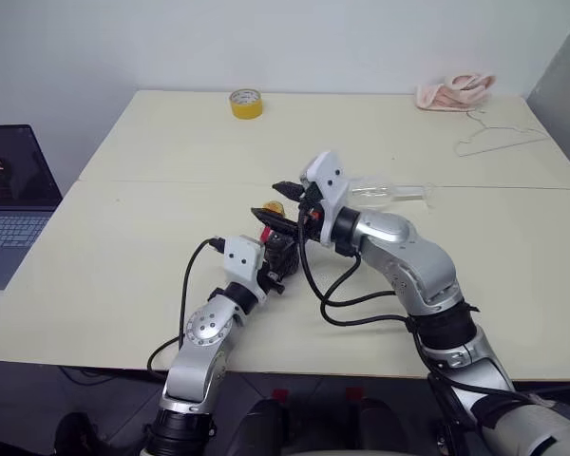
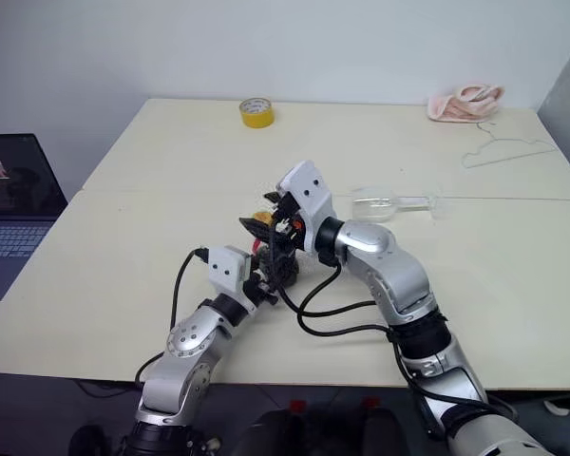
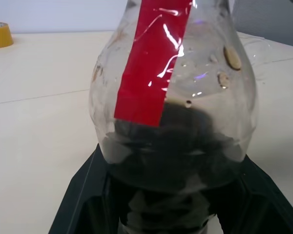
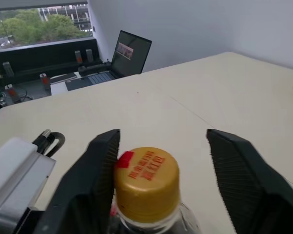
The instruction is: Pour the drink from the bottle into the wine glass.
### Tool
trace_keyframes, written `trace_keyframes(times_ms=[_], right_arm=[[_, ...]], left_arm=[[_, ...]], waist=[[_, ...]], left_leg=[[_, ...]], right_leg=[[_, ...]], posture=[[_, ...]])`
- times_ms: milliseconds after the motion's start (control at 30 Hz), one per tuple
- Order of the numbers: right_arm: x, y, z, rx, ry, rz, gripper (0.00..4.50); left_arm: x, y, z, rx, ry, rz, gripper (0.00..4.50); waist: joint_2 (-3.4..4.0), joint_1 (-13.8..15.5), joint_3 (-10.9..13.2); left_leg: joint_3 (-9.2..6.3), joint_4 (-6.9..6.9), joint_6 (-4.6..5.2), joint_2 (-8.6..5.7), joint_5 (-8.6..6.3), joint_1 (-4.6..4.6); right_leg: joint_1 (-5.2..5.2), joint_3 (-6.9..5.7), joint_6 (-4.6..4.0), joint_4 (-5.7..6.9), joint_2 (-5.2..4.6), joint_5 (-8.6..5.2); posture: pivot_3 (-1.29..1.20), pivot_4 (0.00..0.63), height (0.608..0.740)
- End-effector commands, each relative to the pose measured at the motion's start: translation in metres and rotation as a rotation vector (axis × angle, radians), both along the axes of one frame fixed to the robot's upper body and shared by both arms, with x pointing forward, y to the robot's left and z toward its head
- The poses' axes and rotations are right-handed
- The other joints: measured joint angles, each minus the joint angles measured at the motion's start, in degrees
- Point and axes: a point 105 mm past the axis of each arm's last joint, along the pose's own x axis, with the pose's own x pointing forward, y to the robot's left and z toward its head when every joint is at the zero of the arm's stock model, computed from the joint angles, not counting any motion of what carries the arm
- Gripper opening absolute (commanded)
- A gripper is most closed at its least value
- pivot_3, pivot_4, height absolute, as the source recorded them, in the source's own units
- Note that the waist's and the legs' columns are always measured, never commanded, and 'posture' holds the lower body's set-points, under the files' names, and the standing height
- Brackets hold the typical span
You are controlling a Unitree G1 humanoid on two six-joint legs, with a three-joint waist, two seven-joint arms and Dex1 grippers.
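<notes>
The bottle is a squat clear one with a red strip, and the dark drink sits low in its body. It stands upright near the table's middle, with my left gripper shut on its lower body. The yellow cap is on. My right gripper is open around that cap from the right side. One finger touches the cap's side and the other finger stands apart from it. The wine glass lies on its side on the table just beyond my right wrist.
A yellow tape roll sits at the far edge. A pink cloth and a wire hanger lie at the far right. An open laptop stands off the table's left side. Black cables loop near the front edge.
</notes>
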Motion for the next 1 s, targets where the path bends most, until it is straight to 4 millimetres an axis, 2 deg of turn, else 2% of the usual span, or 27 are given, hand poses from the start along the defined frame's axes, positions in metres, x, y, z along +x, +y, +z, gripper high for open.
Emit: trace_keyframes(times_ms=[33, 67, 100, 333, 567, 700, 833, 1000], right_arm=[[0.001, -0.002, 0.019, 0.033, -0.074, -0.015, 1.8], [0.001, -0.003, 0.019, 0.033, -0.074, -0.014, 1.44], [0.001, -0.002, 0.019, 0.031, -0.075, -0.011, 1.28], [-0.002, -0.005, 0.02, 0.011, -0.101, 0.071, 1.28], [0.003, -0.022, 0.025, -0.058, -0.138, 0.297, 1.28], [0.003, -0.024, 0.023, -0.087, -0.15, 0.403, 1.28], [-0.003, -0.025, 0.021, -0.167, -0.185, 0.593, 1.28], [0.011, -0.021, 0.031, -0.142, -0.197, 0.553, 1.28]], left_arm=[[-0.005, -0.006, 0.003, -0.001, -0.015, -0.028, 2.05], [-0.005, -0.006, 0.003, 0.0, -0.015, -0.026, 2.05], [-0.005, -0.005, 0.003, 0.0, -0.015, -0.024, 2.05], [-0.005, -0.004, 0.004, -0.004, -0.017, -0.014, 1.57], [-0.004, -0.001, 0.005, 0.0, -0.021, -0.006, 1.28], [-0.005, -0.001, 0.005, 0.0, -0.019, -0.007, 1.26], [-0.005, -0.001, 0.005, 0.0, -0.018, -0.01, 1.26], [-0.006, -0.001, 0.005, 0.001, -0.018, -0.009, 1.24]], waist=[[0.0, -0.1, 0.0], [0.0, -0.1, 0.0], [0.0, -0.1, 0.0], [0.0, -0.1, 0.0], [0.0, -0.3, 0.0], [-0.01, -0.7, 0.0], [-0.01, -1.1, 0.0], [0.0, -1.4, 0.0]], left_leg=[[0.0, 0.0, 0.0, 0.0, 0.0, 0.0], [0.0, 0.0, 0.0, 0.0, 0.0, 0.0], [0.01, 0.0, 0.0, 0.0, 0.0, -0.01], [0.02, -0.01, 0.0, 0.0, 0.0, -0.03], [0.03, -0.01, 0.0, 0.02, 0.0, -0.04], [0.04, -0.04, 0.0, 0.05, 0.0, -0.06], [0.04, -0.04, 0.0, 0.07, 0.0, -0.07], [0.05, -0.07, -0.01, 0.14, 0.0, -0.08]], right_leg=[[0.0, 0.0, 0.0, 0.0, 0.0, 0.0], [0.0, 0.0, 0.0, 0.0, 0.0, 0.0], [-0.01, 0.0, 0.0, 0.0, 0.0, 0.0], [-0.05, 0.02, 0.0, 0.03, 0.01, 0.0], [-0.05, 0.0, 0.0, 0.01, 0.03, 0.0], [-0.06, 0.0, 0.0, -0.01, 0.03, 0.0], [-0.08, -0.01, 0.0, -0.01, 0.04, 0.0], [-0.11, -0.01, -0.02, -0.02, 0.08, 0.01]], posture=[[0.0, 0.15, 0.74], [0.0, 0.15, 0.74], [0.0, 0.15, 0.74], [0.0, 0.15, 0.74], [0.0, 0.15, 0.74], [0.0, 0.15, 0.74], [0.0, 0.15, 0.74], [0.0, 0.15, 0.74]])
